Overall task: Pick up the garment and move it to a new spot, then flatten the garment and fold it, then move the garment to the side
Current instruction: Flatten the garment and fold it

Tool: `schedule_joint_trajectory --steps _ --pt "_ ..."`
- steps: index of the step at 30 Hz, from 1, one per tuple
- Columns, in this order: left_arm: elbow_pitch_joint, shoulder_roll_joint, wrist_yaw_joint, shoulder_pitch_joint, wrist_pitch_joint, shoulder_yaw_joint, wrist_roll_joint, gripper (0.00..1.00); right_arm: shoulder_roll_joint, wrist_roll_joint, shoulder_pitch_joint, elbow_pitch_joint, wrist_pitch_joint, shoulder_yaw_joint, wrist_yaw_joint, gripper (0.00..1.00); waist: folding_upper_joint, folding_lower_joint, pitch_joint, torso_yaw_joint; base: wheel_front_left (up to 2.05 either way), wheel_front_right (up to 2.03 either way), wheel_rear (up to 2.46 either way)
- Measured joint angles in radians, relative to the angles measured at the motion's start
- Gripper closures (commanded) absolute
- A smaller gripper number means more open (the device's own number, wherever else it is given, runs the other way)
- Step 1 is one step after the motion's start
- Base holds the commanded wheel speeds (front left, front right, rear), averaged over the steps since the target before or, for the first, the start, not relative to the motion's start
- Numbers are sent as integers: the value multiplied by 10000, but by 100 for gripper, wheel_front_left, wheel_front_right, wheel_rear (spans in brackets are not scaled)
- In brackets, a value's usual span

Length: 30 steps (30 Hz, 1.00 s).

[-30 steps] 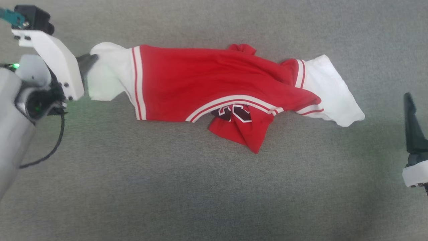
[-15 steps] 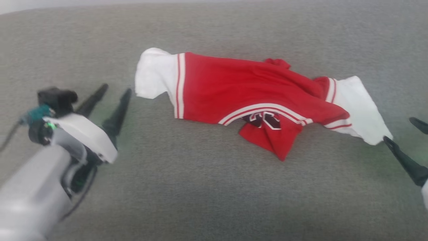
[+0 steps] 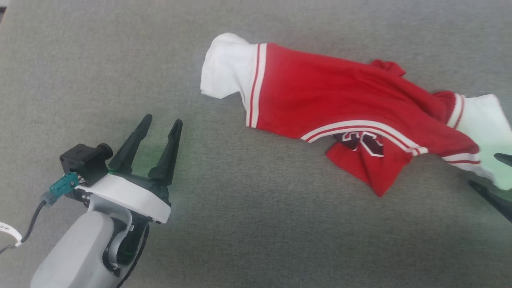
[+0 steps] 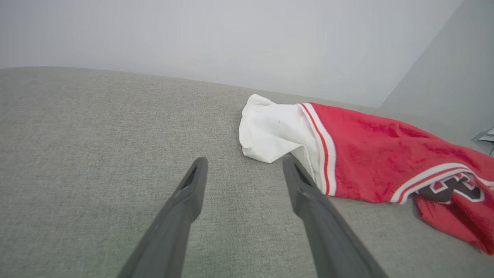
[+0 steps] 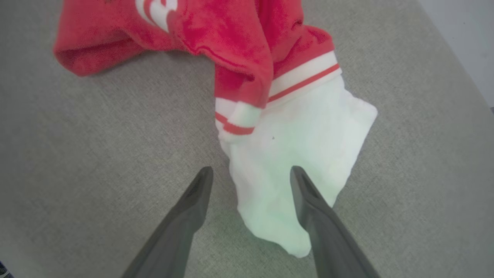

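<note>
The garment [image 3: 340, 100], a red jersey with white ends and striped trim, lies crumpled lengthwise on the grey cloth surface [image 3: 256, 240]. A red flap with white-outlined lettering is folded under its near edge. My left gripper [image 3: 163, 119] stands open and holds nothing, well clear of the garment's white left end. In the left wrist view that gripper [image 4: 244, 160] points at this white end of the garment [image 4: 366, 154]. My right gripper [image 3: 485, 170] is open at the white right end. In the right wrist view the white tip of the garment [image 5: 293, 146] lies under that gripper [image 5: 251, 170], between its spread fingers.
The grey surface stretches wide to the left of and in front of the garment. A pale wall [image 4: 231, 38] rises behind the surface's far edge. Some flat grey items [image 4: 484, 135] lie past the surface at the right.
My left gripper has let go of the garment's white left end, opened and drawn back toward me. The camera has shifted. The right gripper has come to the white right end.
</note>
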Motion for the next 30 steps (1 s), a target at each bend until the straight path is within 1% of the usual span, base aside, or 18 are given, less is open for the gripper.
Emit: schedule_joint_trajectory --steps 3,4,5,6,7,9,11,13,15,16,18,19,20,22,24,27,28,30 --pt "-61 -217 -192 54 0 240 209 0 -100 79 -447 224 0 554 0 0 0 0 218 201 0 0 0" --pt "-44 -280 -341 55 0 326 416 0 -148 75 -705 336 48 955 0 54 0 0 340 304 0 0 0" --pt "-17 -272 -439 52 0 336 483 0 -163 63 -832 399 77 1156 0 78 0 0 398 339 0 0 0" --pt "15 -257 -514 29 0 343 535 0 -155 79 -969 495 75 1312 0 94 -1 0 448 365 0 0 0" --pt "56 -211 -602 -41 0 314 612 0 -134 155 -1099 583 67 1432 0 100 0 0 488 380 0 0 0" --pt "94 -58 -782 -297 8 209 715 0 -134 199 -1326 665 50 1747 0 100 0 0 549 380 0 0 0" --pt "79 232 -989 -705 215 -33 968 0 -121 307 -1550 767 21 2010 0 100 0 0 583 347 0 0 0" --pt "-21 621 -1175 -1266 593 -405 1258 0 -107 355 -1799 849 -19 2228 2 100 0 0 620 302 0 0 0" --pt "-209 1081 -1302 -1987 1227 -1009 1350 0 -71 370 -2044 940 -90 2408 2 100 0 0 674 244 0 0 0" --pt "-332 1289 -1329 -2364 1624 -1411 1325 0 -63 382 -2155 966 -107 2487 2 100 0 0 701 217 0 0 0" --pt "-880 1923 -1363 -3261 2531 -2871 1001 0 -50 385 -2424 980 -109 2663 2 100 0 0 790 154 0 0 0" --pt "-1032 2153 -1365 -3738 2920 -3528 813 0 -46 385 -2559 989 -111 2744 4 100 0 0 850 122 0 0 0" --pt "-1154 2443 -1365 -4286 3264 -4161 522 0 -48 389 -2700 991 -119 2821 10 100 0 0 915 88 0 0 0" --pt "-1267 2805 -1360 -5373 3852 -5196 -113 0 -52 410 -2975 986 -123 2966 12 100 0 0 1058 26 0 0 0" --pt "-1175 2964 -1360 -6464 4201 -6169 -364 0 -46 410 -3262 978 -165 3131 12 100 0 0 1223 -40 0 0 0" --pt "-692 2895 -1360 -7760 4441 -7469 -865 0 -25 412 -3634 951 -194 3358 17 100 0 0 1439 -152 0 0 0" --pt "-472 2871 -1361 -8096 4477 -7787 -874 0 2 414 -3763 951 -196 3427 19 100 0 0 1504 -196 0 0 0" --pt "0 2746 -1361 -8621 4523 -8052 -842 0 29 426 -3976 949 -221 3565 27 100 0 0 1627 -268 0 0 0"
